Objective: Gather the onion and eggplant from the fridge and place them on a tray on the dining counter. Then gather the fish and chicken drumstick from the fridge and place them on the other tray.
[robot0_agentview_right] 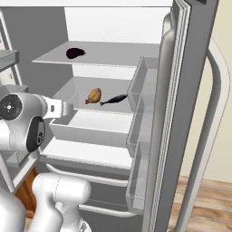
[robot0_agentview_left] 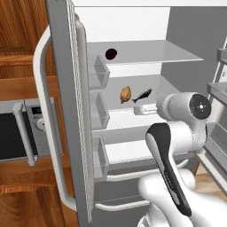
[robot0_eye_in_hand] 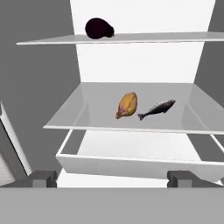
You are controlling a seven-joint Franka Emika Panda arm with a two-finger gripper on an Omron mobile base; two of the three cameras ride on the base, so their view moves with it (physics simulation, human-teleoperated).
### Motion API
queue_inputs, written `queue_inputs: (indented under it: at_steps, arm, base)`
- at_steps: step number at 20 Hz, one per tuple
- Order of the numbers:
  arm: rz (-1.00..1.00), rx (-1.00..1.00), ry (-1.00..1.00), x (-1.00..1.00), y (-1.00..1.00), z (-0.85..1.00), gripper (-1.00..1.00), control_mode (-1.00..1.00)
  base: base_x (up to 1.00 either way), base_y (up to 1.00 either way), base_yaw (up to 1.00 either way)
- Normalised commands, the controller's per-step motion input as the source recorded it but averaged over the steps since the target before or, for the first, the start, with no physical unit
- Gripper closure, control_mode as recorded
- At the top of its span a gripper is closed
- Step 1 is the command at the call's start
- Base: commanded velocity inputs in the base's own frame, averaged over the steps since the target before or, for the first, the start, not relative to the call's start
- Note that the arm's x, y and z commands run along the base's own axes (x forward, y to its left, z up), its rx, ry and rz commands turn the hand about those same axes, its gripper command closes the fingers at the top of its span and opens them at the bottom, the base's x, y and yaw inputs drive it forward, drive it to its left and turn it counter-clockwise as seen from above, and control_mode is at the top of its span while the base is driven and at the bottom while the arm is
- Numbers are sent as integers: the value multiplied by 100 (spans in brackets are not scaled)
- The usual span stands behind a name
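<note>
The gripper (robot0_eye_in_hand: 112,177) is spread fully wide and grasps nothing; it is positioned in front of the open fridge (robot0_agentview_right: 113,27), level with the drawer (robot0_eye_in_hand: 131,164) below the middle shelf (robot0_eye_in_hand: 87,113). On the middle shelf, the chicken drumstick (robot0_eye_in_hand: 127,105) lies just beside the fish (robot0_eye_in_hand: 157,108), apart from it, while the eggplant (robot0_eye_in_hand: 99,29) rests on the upper shelf (robot0_eye_in_hand: 175,38). No legible brand, label or writing appears on the fridge, the food items or the microwave (robot0_agentview_left: 26,131).

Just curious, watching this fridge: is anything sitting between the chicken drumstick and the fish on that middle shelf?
No. In the hand view the chicken drumstick and the fish lie side by side, with only bare shelf between them.
</note>
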Motion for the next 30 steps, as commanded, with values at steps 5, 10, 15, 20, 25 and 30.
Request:
queue_inputs:
  at_steps: [5,10,15,20,25,30]
  arm:
    - [0,0,1,-4,2,55,-100,-100]
    - [0,0,-4,-5,16,49,-100,-100]
    - [0,0,-10,-1,12,49,-100,-100]
    - [0,2,0,0,13,48,-100,-100]
    - [0,5,-7,0,0,37,-100,-100]
    - [0,1,-1,5,0,12,-100,-100]
  base:
    - [0,0,0]
    - [0,0,0]
    - [0,0,0]
    - [0,0,0]
    - [0,0,0]
    - [0,0,0]
